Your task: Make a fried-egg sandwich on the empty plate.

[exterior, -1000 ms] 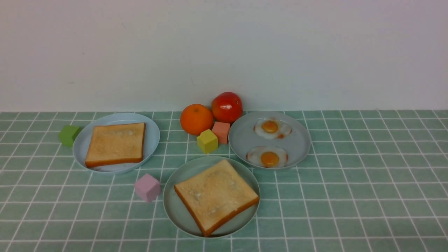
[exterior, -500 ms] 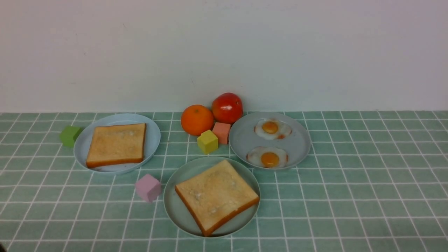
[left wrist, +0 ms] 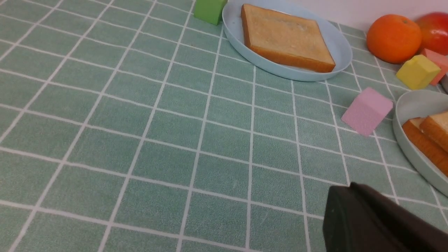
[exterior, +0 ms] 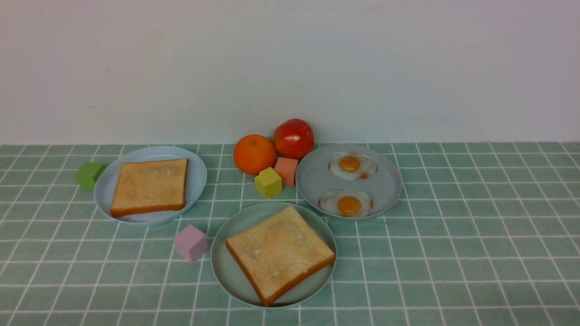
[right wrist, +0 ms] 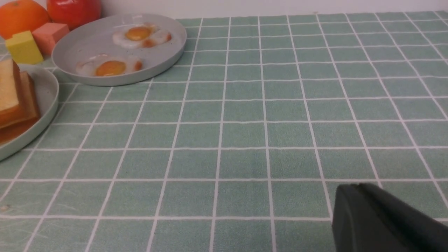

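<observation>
A toast stack [exterior: 280,252] already fills the mint-green plate [exterior: 223,267] at the near centre of the table [exterior: 453,253]; the right wrist view shows two slices there, with no egg visible between them. Both fried eggs [exterior: 346,204] lie on the blue-grey plate [exterior: 312,181] behind and to its right, a third toast [exterior: 150,185] on the light-blue plate [exterior: 197,174] at left. The left hand [left wrist: 378,220] and right hand [right wrist: 385,224] are closed, empty, over bare cloth. Risk: the sandwich may stand finished eggless, or lifting the top slice may drag the lower one.
</observation>
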